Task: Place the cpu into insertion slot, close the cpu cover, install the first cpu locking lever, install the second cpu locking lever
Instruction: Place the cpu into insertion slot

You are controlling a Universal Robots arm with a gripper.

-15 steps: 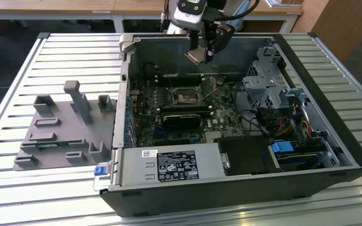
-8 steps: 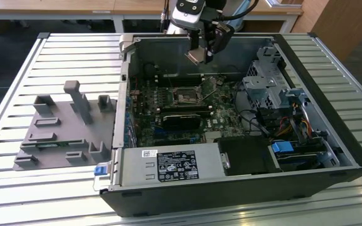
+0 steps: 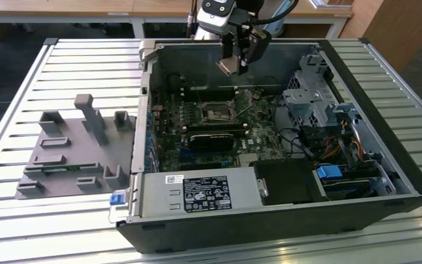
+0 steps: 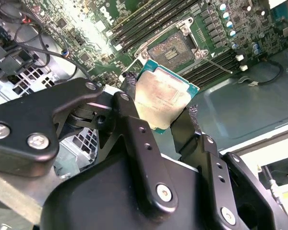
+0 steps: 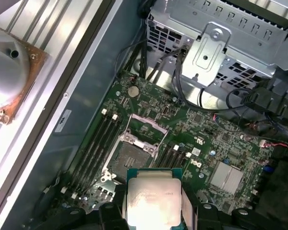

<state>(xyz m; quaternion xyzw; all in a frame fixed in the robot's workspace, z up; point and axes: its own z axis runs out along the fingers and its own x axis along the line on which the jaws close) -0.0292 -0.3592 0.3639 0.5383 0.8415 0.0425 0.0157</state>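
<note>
My end effector (image 4: 159,109) is clamped on the cpu (image 4: 165,91) by two opposite edges — leaving its contact face clear, I judge — and holds it above the open insertion slot (image 4: 172,49), not seated yet.

The cpu (image 4: 165,98) has a dull silver-grey metal top, faintly scuffed, with a thin green rim. The gripper (image 4: 159,109) has matt black jaws set with bright steel bolts. The circuit board (image 5: 206,139) is glossy green. The computer case (image 3: 189,63) is matt grey sheet metal inside. The worktop (image 3: 72,66) is ribbed pale metal with a satin sheen, and the fixture (image 3: 64,165) looks like matt grey plastic.
</note>
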